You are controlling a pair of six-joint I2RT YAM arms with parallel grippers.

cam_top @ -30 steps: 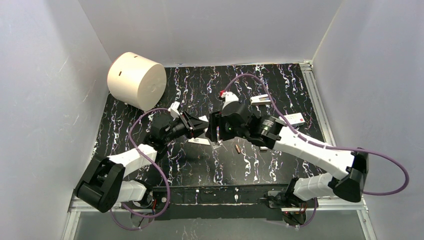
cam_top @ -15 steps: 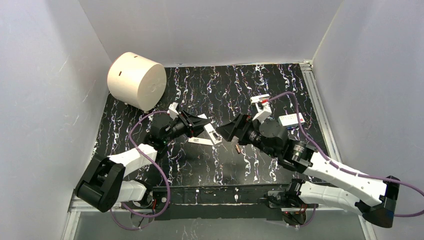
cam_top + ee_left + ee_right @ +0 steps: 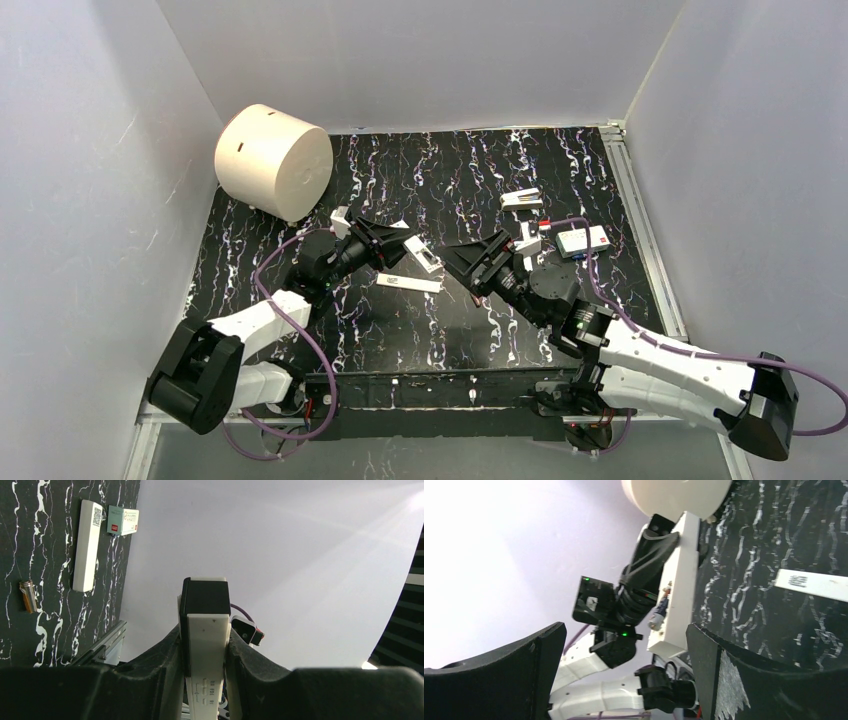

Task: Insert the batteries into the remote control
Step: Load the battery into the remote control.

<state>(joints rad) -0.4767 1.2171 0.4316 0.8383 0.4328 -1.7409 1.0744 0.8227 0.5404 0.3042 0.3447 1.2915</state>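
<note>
White and slim, the remote control (image 3: 207, 645) sits pinched between the fingers of my left gripper (image 3: 398, 246), held clear of the black marbled counter (image 3: 450, 180). My right gripper (image 3: 624, 627) is spread wide and points at the remote, gripping nothing. One battery (image 3: 27, 596) lies on the counter near a plain white strip (image 3: 87, 545), with a red-marked box (image 3: 122, 521) beyond it.

Middle of the mat (image 3: 420, 340) is tight. The left gripper (image 3: 400, 246) clamping the remote control (image 3: 425, 258) and the spread-open right gripper (image 3: 458, 270) sit almost nose to nose, with a white strip (image 3: 408, 284) just below them. Big cream cylinder (image 3: 273, 158) hogs the upper left corner. A red-marked box (image 3: 583, 241) and a small white piece (image 3: 522, 199) clutter the right. Upper centre and lower centre look passable.
</note>
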